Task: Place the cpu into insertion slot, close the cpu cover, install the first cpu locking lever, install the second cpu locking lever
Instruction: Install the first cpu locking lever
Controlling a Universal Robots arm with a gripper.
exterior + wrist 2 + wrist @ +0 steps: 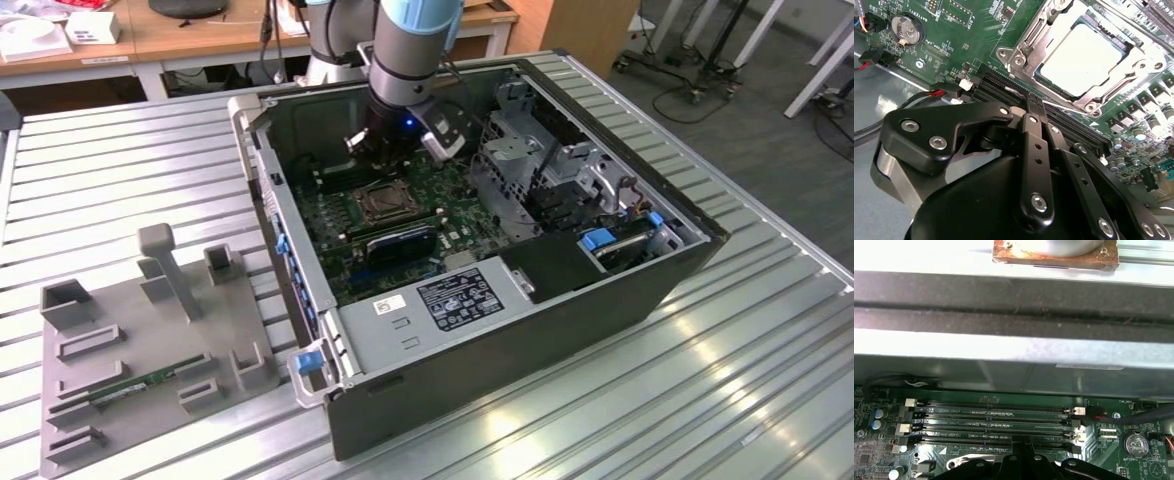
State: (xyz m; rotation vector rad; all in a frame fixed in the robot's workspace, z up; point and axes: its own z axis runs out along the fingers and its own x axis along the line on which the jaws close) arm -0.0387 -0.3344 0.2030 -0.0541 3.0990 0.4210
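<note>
While your arm reaches into the open computer case (534,300), the pincer (1034,106) has its two fingers pressed together with nothing between them. It is poised over the long black memory slots (994,422), just beside the insertion slot (358,208). You can see the cpu (1084,59) lying flat in that socket, its pale top showing through the window of the cpu cover (1106,89), which lies down over it. The case rests on the ribbed metal desk (120,170).
</note>
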